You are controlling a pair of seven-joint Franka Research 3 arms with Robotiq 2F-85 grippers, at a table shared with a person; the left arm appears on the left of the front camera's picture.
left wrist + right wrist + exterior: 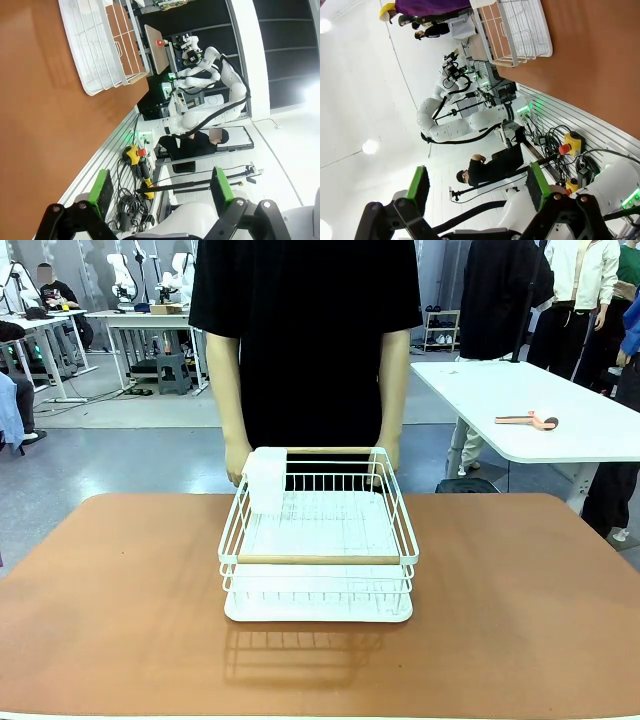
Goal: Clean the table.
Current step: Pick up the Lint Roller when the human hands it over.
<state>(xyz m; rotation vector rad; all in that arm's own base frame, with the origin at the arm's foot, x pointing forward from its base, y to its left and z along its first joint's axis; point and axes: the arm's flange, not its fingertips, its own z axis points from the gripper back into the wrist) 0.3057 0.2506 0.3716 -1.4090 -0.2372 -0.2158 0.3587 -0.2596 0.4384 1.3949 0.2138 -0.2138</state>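
Note:
The table (pixel 110 580) has a reddish-brown top, seen also in the left wrist view (pixel 35 125) and the right wrist view (pixel 600 75). In its middle stands a white wire rack (pixel 318 540) with wooden rails and a white utensil holder in its far left corner. A person in black stands behind it with both hands at the rack's far rim. My left gripper (pixel 162 187) is open off the table's edge, with nothing between its green pads. Likewise open and empty, my right gripper (pixel 477 187) hangs beside the table.
The rack (pixel 100 45) shows at the top of the left wrist view and again (pixel 520 30) in the right wrist view. A white table (pixel 540 410) with a small tool (pixel 530 420) stands at the back right. Cables and an emergency stop button (pixel 567 145) lie below the table edge.

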